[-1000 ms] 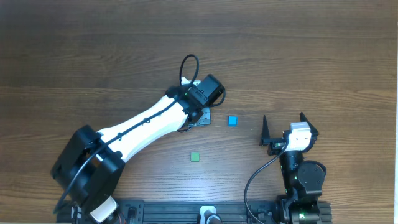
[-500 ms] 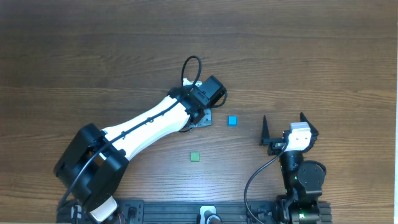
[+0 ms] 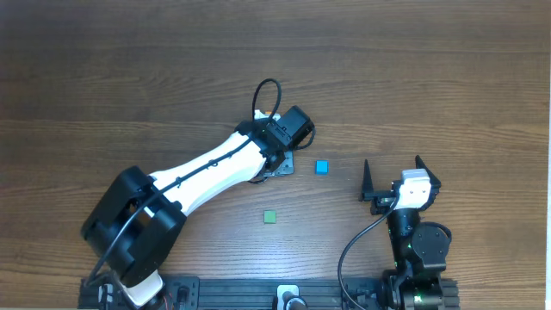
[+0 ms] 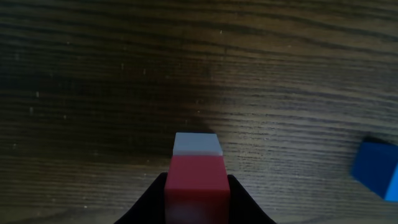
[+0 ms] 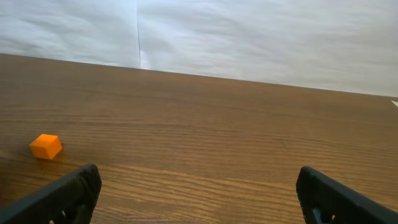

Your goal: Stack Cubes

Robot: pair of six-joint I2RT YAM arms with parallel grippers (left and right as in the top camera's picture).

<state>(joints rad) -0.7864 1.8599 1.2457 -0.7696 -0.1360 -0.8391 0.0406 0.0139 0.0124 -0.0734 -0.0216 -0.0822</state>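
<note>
Two fingers of the left end effector (image 4: 196, 182) clench a red cube (image 4: 196, 186) mid-frame, with a white cube (image 4: 198, 144) just beyond. Its arm has edged down. The right end effector (image 3: 392, 176) sits released at lower right, and a blue cube (image 3: 321, 167) lies between them.

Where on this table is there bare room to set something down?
Bare: the far half of the table, and its right side. Crowded: the middle, where the left gripper holds a red cube, with blue cube and green cube nearby.
</note>
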